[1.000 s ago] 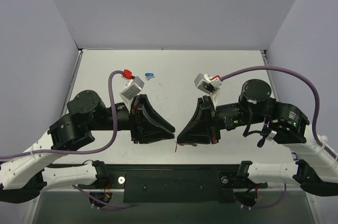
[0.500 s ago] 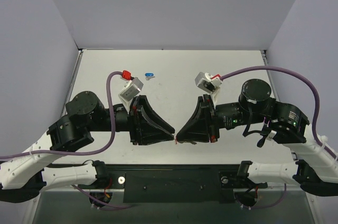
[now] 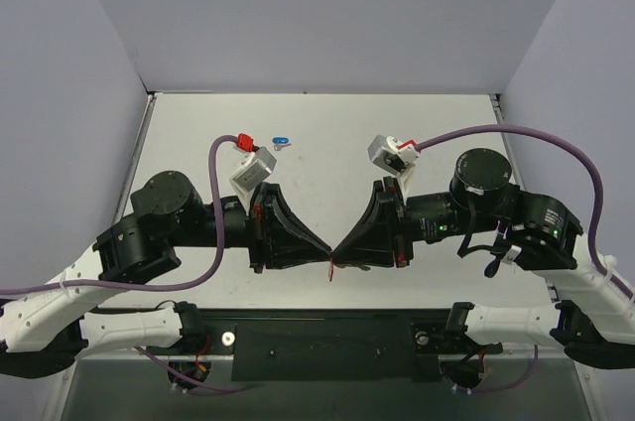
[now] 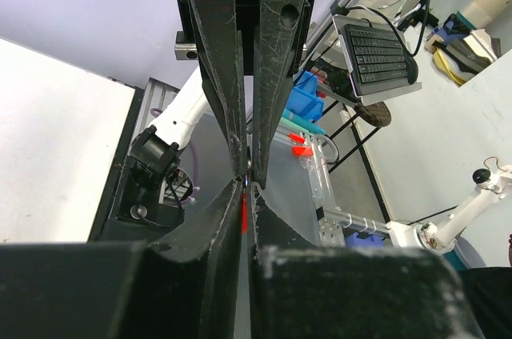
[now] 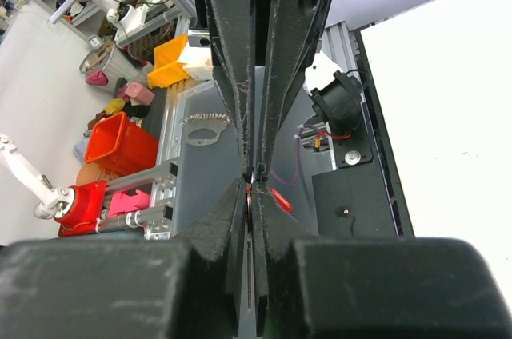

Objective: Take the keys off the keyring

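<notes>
Grippers meet tip to tip over the near part of the table. Left gripper is closed narrow on the red tag of the keyring. Right gripper is fully closed, on what I cannot tell, prob. the key, too small to see. Best now: finish closing the left grip and hold it firm, open the right one to regrip, no jerk.

I can't make out the key, it's way too tiny. The keyring is just a red speck mid-frame in the top view, mostly buried between the fingers. The wrist views only catch a sliver.
</notes>
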